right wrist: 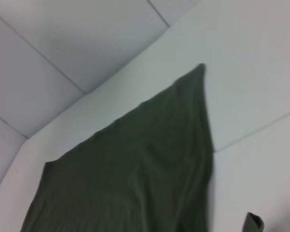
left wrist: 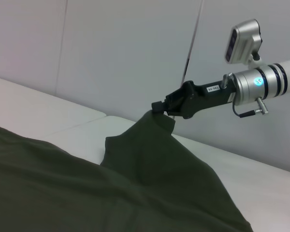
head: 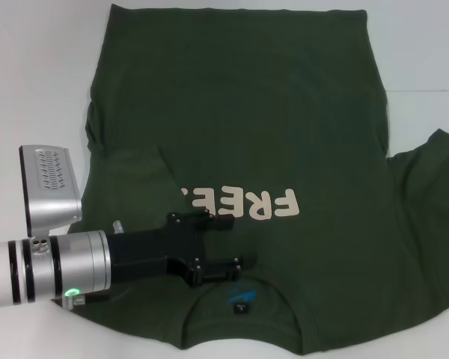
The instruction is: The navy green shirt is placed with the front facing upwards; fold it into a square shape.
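Item: the navy green shirt (head: 284, 112), front up on the white table (head: 30, 75), covering most of the surface in the head view; long axis runs straight away from the robot, collar and small blue neck label (head: 242, 298) at the near edge, hem at the far edge, cream lettering (head: 243, 202) across the chest, partly covered. Condition: the edge on the robot's left is turned inward, a flap of cloth rising across the chest toward the centre; the right sleeve (head: 434, 172) is lifted, held up by the right gripper, well apart on the robot's right. Grippers: the left one, open, reaching in from the robot's left, low over the chest between the lettering and the collar; a wrist view shows a gripper (left wrist: 157, 107), judged to be the right one, with its jaws pressed together on a peak of the cloth, the fabric (left wrist: 150, 159) hanging from it like a tent. Right gripper: not seen in the head view, closed on the cloth. Governing relation, as a judgement: the flap lies left of the shirt's centre line, so the crease to be set runs parallel to the long axis, on the left arm's side; the lifted right sleeve is nearer the right arm and appears to be the matching fold not yet made
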Controlling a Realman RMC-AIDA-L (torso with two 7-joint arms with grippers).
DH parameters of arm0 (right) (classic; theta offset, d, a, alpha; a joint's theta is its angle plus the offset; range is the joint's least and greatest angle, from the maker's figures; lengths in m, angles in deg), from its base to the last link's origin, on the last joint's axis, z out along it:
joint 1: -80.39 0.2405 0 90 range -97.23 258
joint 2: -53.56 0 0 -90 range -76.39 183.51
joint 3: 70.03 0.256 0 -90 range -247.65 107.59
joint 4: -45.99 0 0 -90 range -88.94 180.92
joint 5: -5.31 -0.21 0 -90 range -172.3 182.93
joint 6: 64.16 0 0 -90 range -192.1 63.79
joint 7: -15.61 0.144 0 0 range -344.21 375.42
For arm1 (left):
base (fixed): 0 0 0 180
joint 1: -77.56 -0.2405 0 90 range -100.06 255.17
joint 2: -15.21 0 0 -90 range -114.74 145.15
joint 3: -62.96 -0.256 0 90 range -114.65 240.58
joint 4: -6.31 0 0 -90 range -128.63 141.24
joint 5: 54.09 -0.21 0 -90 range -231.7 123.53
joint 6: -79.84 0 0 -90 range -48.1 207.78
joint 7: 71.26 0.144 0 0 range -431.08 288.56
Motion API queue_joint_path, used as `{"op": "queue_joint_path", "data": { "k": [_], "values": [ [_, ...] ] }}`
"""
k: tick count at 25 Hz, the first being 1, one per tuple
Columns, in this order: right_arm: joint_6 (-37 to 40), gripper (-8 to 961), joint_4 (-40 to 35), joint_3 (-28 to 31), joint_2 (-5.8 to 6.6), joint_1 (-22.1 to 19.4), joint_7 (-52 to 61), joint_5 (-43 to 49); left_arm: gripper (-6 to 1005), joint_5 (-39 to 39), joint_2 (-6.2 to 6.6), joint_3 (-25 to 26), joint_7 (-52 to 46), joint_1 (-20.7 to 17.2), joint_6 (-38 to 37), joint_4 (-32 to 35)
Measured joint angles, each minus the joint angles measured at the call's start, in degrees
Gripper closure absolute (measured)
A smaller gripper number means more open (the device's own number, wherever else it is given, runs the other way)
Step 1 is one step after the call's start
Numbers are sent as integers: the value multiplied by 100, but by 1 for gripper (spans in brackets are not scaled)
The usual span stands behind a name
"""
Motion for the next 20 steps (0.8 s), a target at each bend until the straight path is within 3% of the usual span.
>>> {"op": "queue_joint_path", "data": {
  "k": [6,8,15,20],
  "values": [
    [50,832,55,-306,-38,365,0,-6,219,5,1,19,-4,15,-2,-9],
    [31,825,102,-493,-121,543,-1,-6,219,24,4,21,-4,20,-2,-10],
    [-111,800,165,-1512,-581,1060,-43,14,218,44,10,23,-4,21,83,-49],
    [135,783,72,-1803,-643,1077,-40,-21,218,44,18,31,-4,24,155,-92]
  ]
}}
